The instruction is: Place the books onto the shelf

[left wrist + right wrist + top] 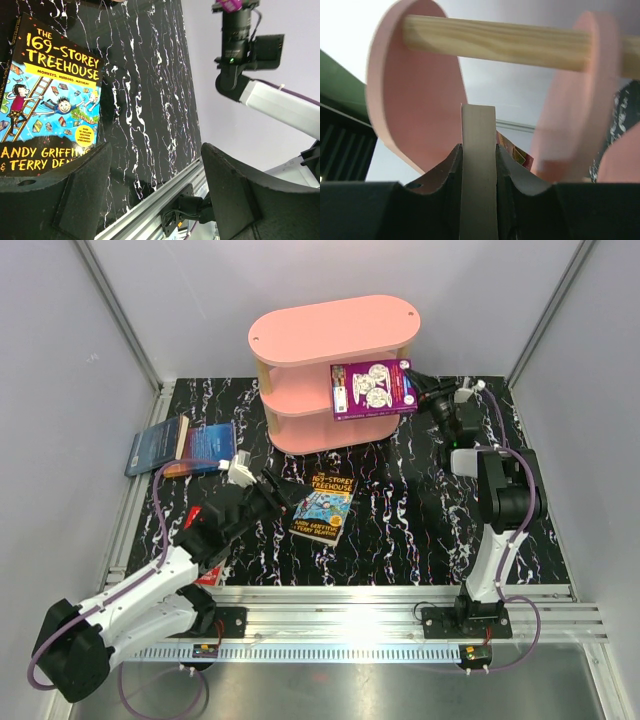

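One purple book (373, 388) hangs at the shelf (330, 330), perhaps touching its post (510, 42).

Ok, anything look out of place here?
The purple book hangs tilted in front of the pink three-tier shelf, pinched in the right fingers, unshelved. The leftmost dark blue book overhangs the left edge of the black mat.

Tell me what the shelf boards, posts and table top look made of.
Shelf boards: pink, smooth matte coat, probably painted wood or fibreboard; the core does not show. Posts: bare pale wood, grain lines visible. Table top: black with white veins, marble look, perhaps a printed sheet.
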You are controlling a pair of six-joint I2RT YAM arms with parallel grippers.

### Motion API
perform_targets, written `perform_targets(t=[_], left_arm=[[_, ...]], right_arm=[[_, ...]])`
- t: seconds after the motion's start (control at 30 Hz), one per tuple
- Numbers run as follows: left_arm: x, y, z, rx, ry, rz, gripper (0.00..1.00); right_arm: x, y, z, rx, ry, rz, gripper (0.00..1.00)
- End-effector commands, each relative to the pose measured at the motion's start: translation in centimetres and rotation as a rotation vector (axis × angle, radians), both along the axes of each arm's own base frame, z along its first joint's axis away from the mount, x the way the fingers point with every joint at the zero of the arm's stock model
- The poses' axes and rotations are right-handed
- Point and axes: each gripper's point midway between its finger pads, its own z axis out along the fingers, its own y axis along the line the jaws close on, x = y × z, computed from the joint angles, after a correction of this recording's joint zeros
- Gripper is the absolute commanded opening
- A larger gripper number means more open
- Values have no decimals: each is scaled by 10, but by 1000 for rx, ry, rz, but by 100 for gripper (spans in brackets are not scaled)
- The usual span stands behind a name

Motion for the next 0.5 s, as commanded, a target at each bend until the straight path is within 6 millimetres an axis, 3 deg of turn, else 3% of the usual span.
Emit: perform_targets(t=[0.0, 0.07, 0.1, 0.13, 0.17, 0.2, 0.47], left_arm=[[4, -2, 8, -9, -46, -5, 74], [5, -3, 9, -10, -45, -3, 74], [5, -4, 10, -12, -47, -6, 74], [5, -4, 8, -10, -41, -7, 74], [5, -5, 9, -13, -44, -10, 74], [5, -6, 9, -15, -43, -13, 74], [3, -4, 9, -14, -44, -15, 73]], right_arm=[[-15, 2, 109, 37, -332, -9, 0], [-6, 9, 110, 0, -290, -10, 0], [-3, 14, 120, -20, -301, -9, 0], [-3, 26, 123, -65, -307, -6, 0], [5, 34, 113, -100, -241, 3, 0], [7, 42, 120, -121, -244, 6, 0], [17, 82, 80, -181, -123, 16, 0]])
